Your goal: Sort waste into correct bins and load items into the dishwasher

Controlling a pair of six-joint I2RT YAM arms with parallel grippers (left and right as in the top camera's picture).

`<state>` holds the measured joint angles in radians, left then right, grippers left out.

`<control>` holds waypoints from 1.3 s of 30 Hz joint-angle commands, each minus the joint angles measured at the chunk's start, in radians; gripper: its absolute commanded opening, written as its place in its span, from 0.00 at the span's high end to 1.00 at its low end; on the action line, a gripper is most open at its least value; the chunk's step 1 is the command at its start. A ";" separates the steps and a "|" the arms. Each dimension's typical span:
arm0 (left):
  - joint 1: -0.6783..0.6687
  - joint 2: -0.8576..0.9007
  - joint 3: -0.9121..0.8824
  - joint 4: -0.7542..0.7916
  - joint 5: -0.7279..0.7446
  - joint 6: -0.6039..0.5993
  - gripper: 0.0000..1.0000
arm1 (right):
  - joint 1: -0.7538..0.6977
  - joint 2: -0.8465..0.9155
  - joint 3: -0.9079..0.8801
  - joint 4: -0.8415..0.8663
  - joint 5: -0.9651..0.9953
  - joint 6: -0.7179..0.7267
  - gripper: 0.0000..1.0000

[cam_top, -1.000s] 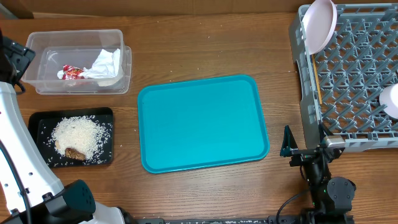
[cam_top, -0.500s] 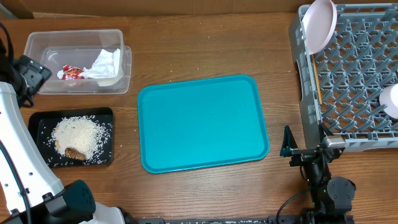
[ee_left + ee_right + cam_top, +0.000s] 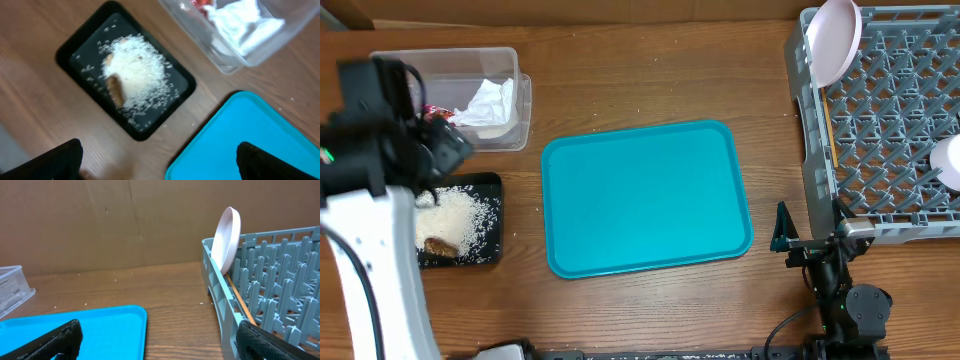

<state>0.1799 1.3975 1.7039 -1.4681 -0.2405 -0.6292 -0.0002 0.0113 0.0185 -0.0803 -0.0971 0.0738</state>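
The left hand (image 3: 159, 161) is released, its two dark fingers spread wide with nothing between them. It hangs above the desk (image 3: 40, 115), over the gap between the black tray (image 3: 70, 47) and the teal tray (image 3: 250, 130).

The black tray is a shallow rounded rectangle. In the overhead view its long axis runs left to right, though the left arm covers part of it. It holds a heap of loose white rice (image 3: 137, 65), with stray grains scattered around it. A small brown food scrap (image 3: 116, 89) lies at the edge of the heap.

Just beyond stands the clear plastic tub (image 3: 225, 55), also lying long side left to right. Inside are a crumpled white napkin (image 3: 240, 25) and a red-and-white wrapper (image 3: 200, 4).

The right hand (image 3: 160, 342) is also released and empty, well above the desk beside the teal tray's near right corner. The smooth teal tray lies lengthwise left to right, slightly turned.

To the right sits the grey plastic dish rack (image 3: 280, 280), a lattice of upright pegs. A round white plate (image 3: 226, 237) stands on edge at its far left corner, leaning slightly. A pale round dish (image 3: 948, 160) shows at the rack's right edge.
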 commanded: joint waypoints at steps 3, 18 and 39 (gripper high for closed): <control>-0.064 -0.217 -0.372 0.204 -0.032 -0.022 0.00 | -0.007 -0.008 -0.011 0.003 0.007 -0.003 0.00; -0.097 -0.687 -1.033 0.554 -0.014 -0.058 0.00 | -0.007 -0.008 -0.011 0.003 0.007 -0.003 0.00; -0.182 -1.080 -1.600 1.343 0.334 0.317 0.00 | -0.007 -0.008 -0.011 0.003 0.007 -0.003 0.00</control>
<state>0.0013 0.3828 0.1371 -0.1333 0.0757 -0.3424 -0.0006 0.0109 0.0185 -0.0811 -0.0967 0.0742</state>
